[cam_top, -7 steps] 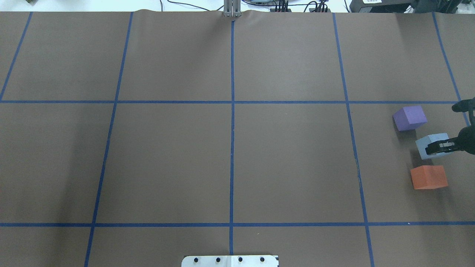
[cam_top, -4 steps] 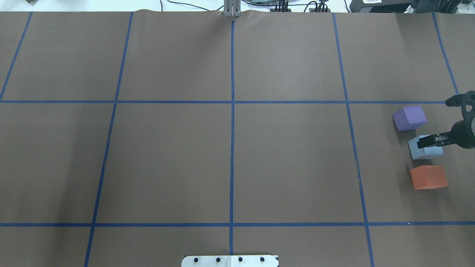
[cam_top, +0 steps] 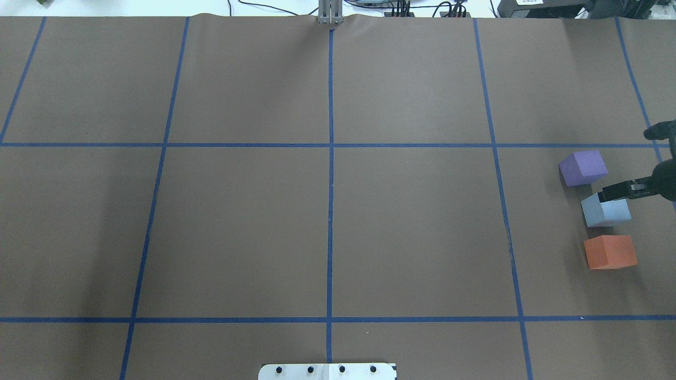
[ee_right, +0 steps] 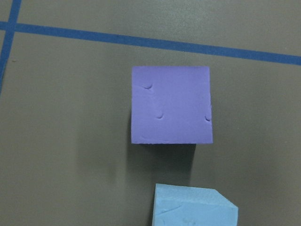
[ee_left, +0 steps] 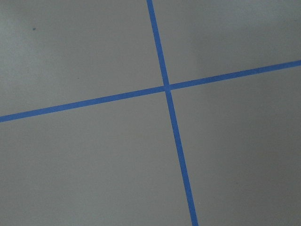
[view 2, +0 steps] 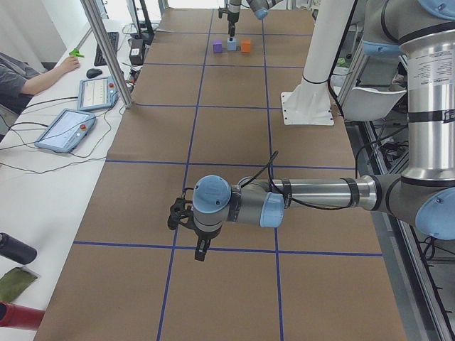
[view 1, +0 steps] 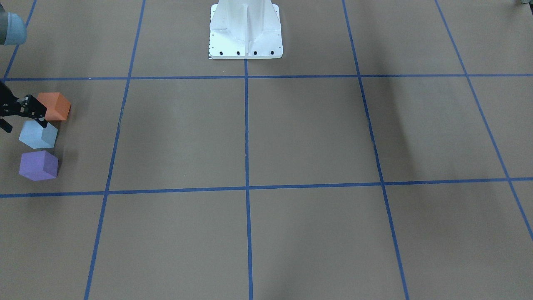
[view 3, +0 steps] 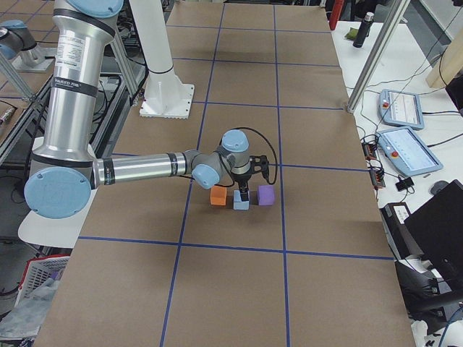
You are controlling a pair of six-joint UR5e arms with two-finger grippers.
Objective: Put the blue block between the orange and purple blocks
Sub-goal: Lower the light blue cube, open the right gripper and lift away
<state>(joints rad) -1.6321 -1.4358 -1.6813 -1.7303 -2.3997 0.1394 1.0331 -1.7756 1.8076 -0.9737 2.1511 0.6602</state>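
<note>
The blue block (cam_top: 607, 211) sits flat on the bench (cam_top: 412, 221), in a row between the purple block (cam_top: 583, 168) and the orange block (cam_top: 611, 252). It is near both, and in the overhead view a thin strip of bench shows on each side of it. The row lies at the bench's far right end, inside one square of the blue tape (cam_top: 330, 211) grid.

The blue block is a pale, powdery blue cube with a matte, foam-like skin, much lighter in tone than its neighbours. Its side faces read a shade darker than its top. In the right wrist view only its upper part shows at the bottom edge. There its right corner runs off at an angle and faint dents mark the face, while the purple block above it looks square-on.

The right hand (view 1: 23, 124) hangs just above the blue block and off it. Its two dark fingers are spread wider than the block and nothing is between them.

The left hand (view 2: 200, 249) hangs high over a tape crossing well away from the blocks. It shows only in the left side view, so I cannot tell whether it is spread or closed.
</note>
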